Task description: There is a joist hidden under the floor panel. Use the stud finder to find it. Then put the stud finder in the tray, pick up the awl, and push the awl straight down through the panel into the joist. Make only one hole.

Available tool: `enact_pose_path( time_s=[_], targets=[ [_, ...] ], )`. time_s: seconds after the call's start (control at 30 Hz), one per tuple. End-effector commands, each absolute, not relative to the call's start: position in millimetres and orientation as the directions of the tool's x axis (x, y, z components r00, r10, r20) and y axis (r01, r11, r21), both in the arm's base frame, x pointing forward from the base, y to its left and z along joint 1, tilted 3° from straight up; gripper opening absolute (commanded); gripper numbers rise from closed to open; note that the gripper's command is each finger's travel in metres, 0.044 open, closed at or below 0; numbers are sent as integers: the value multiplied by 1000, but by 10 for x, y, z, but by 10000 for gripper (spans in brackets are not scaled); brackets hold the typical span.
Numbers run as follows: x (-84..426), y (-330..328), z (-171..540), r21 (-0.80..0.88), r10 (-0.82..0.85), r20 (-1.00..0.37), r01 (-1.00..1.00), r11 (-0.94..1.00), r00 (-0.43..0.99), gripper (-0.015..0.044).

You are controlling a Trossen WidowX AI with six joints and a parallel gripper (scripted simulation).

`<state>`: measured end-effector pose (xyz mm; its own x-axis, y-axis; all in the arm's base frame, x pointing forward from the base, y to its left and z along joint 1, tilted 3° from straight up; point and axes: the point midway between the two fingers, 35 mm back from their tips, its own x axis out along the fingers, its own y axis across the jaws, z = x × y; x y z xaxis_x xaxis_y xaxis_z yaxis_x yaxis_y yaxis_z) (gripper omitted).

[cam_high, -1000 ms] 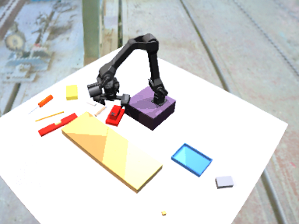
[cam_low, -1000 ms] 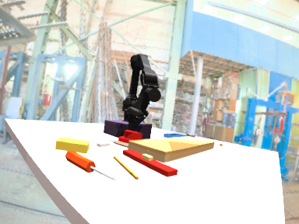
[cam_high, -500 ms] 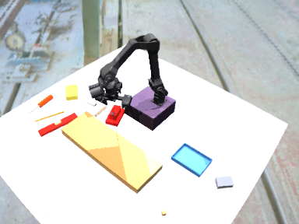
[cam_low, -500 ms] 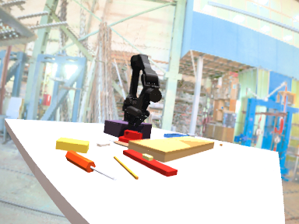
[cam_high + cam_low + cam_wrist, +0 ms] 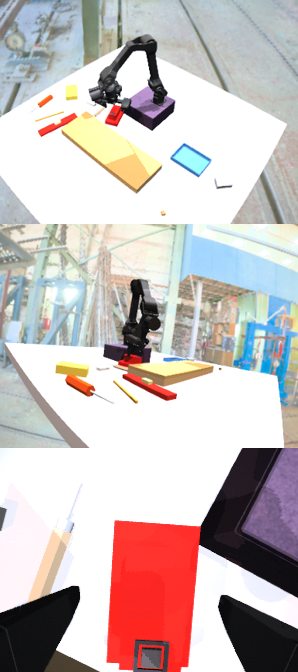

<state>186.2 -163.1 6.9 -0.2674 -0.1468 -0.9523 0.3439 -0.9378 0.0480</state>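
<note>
My red stud finder [image 5: 114, 115] [image 5: 130, 360] [image 5: 152, 583], a blocky thing with a dark square window at one end, lies on the white table [image 5: 240, 128] [image 5: 233, 411] [image 5: 100, 473] between the floor panel [image 5: 105, 144] [image 5: 171, 372] and the arm's purple block [image 5: 149, 110] [image 5: 114, 351] [image 5: 272, 523]. My gripper [image 5: 113, 104] [image 5: 150, 596] is spread wide over it, pinching nothing, with room on both flanks in the wrist view. Beside it lies the awl [image 5: 100, 111] [image 5: 50, 563], pale handle and thin metal shaft, looking wooden as far as I can judge. The blue tray [image 5: 185, 160] [image 5: 174, 359], rectangular and low-rimmed, sits beyond the panel's far end, well apart from the table's edges.
</note>
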Motion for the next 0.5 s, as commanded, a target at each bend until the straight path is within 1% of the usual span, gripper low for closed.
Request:
enact_pose_path(
  time_s=[0.0,0.47],
  targets=[
    [1850,-1619,-20,39,-138,-952,341,-939,-272,440],
    [1835,-1621,-233,38,-138,-952,341,-939,-273,440]
  ],
)
